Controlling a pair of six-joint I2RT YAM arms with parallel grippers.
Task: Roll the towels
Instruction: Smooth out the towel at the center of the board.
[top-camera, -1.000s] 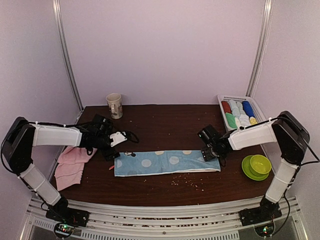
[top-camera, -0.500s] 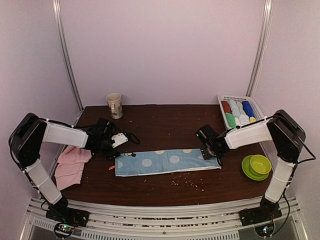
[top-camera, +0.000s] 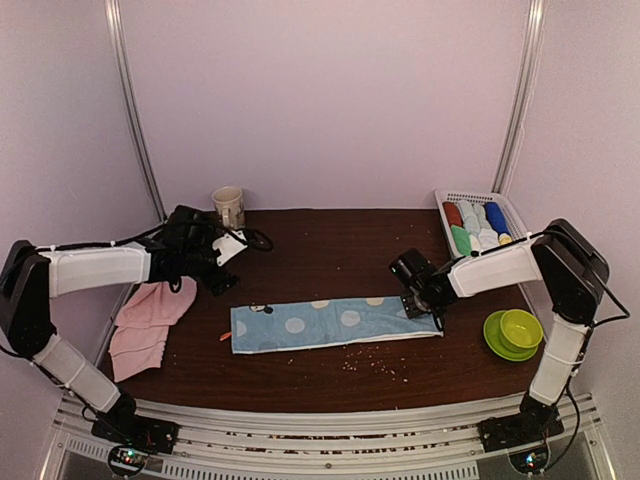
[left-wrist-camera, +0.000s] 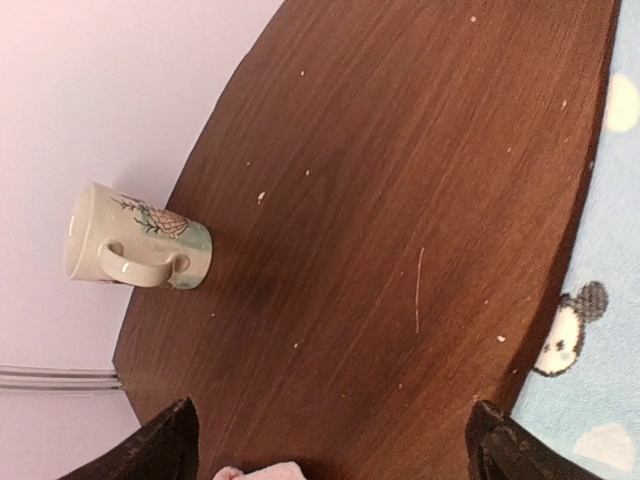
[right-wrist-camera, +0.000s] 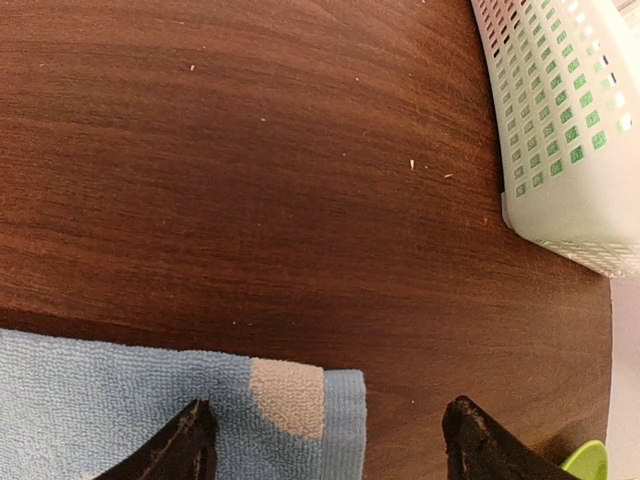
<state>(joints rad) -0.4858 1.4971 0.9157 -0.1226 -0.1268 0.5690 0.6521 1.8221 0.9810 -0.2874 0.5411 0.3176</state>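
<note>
Blue towel (top-camera: 335, 323) lay flat and stretched left to right on the table's (top-camera: 330, 245) near half; pink towels (top-camera: 145, 320) were heaped at the left edge, apart from it. Left gripper (left-wrist-camera: 330, 452) was spread wide with nothing between the fingers, behind the blue towel's left end and clear of it. Right gripper (right-wrist-camera: 335, 445) was spread too, over the towel's right end; couldn't tell if the tips touched cloth.

Only the top view showed the coloured rolls (top-camera: 475, 228) in the basket (top-camera: 512, 212) and the whole green bowl (top-camera: 518, 330). The left wrist view gave the mug's (left-wrist-camera: 135, 250) flower print, a small bear print (left-wrist-camera: 568, 330) on the towel edge and a sliver of pink. The right wrist view gave the towel corner with one pale dot, the basket's wall only and a scrap of bowl.
</note>
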